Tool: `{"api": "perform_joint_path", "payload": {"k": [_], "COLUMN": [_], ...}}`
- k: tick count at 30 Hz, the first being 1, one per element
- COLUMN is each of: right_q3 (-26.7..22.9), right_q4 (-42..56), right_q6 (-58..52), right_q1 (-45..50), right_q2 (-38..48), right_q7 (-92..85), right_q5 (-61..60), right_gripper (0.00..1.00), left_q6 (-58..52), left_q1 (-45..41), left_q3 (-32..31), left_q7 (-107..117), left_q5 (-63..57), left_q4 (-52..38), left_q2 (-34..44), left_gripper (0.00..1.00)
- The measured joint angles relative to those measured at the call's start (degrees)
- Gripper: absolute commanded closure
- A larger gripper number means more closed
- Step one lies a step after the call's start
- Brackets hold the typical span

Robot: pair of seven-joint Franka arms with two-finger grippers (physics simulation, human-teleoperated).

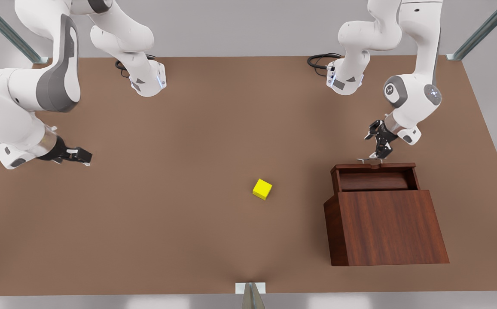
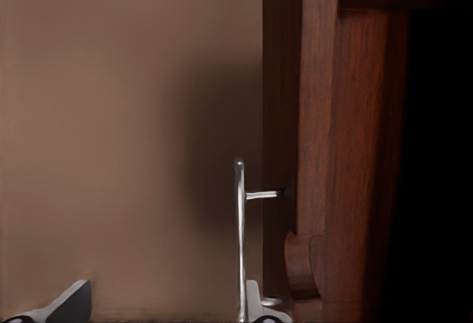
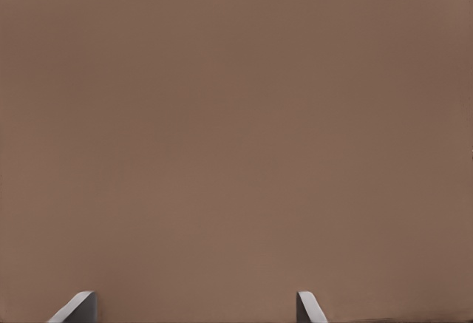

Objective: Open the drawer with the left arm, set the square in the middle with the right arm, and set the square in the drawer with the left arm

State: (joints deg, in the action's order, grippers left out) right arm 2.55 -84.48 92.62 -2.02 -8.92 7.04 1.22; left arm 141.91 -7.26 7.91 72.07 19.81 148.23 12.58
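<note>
Wood-grain drawer (image 1: pixel 376 177), glossy yellow square (image 1: pixel 262 189)

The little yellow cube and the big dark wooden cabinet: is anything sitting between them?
No. In the front view only bare brown tabletop lies between the small yellow cube and the dark reddish-brown wooden cabinet.

A cube (image 1: pixel 262 189) lies on the table (image 1: pixel 188 128) near its middle. To the front view's right stands a cabinet (image 1: pixel 388 227), its drawer (image 1: pixel 376 175) pulled out toward the far side.
</note>
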Motion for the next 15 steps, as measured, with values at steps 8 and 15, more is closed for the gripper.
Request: {"api": "perform_joint_path", "payload": {"k": [8, 15], "right_q3": [0.0, 0.0], "right_q4": [1.9, 2.6], "right_q6": [-0.6, -0.7], "right_q1": [-0.2, -0.4], "right_q2": [-0.6, -0.6], "right_q7": [0.1, 0.0], "right_q5": [-0.2, -0.2], "right_gripper": [0.00, 0.00], "left_q6": [-19.7, -28.4], "left_q1": [-16.3, -24.7], "left_q3": [-3.3, -9.3], "left_q7": [-19.4, -26.2], "left_q5": [-13.6, -19.9], "left_q4": [-30.7, -56.1], "left_q2": [-9.3, -29.5], "left_gripper": [0.00, 0.00]}}
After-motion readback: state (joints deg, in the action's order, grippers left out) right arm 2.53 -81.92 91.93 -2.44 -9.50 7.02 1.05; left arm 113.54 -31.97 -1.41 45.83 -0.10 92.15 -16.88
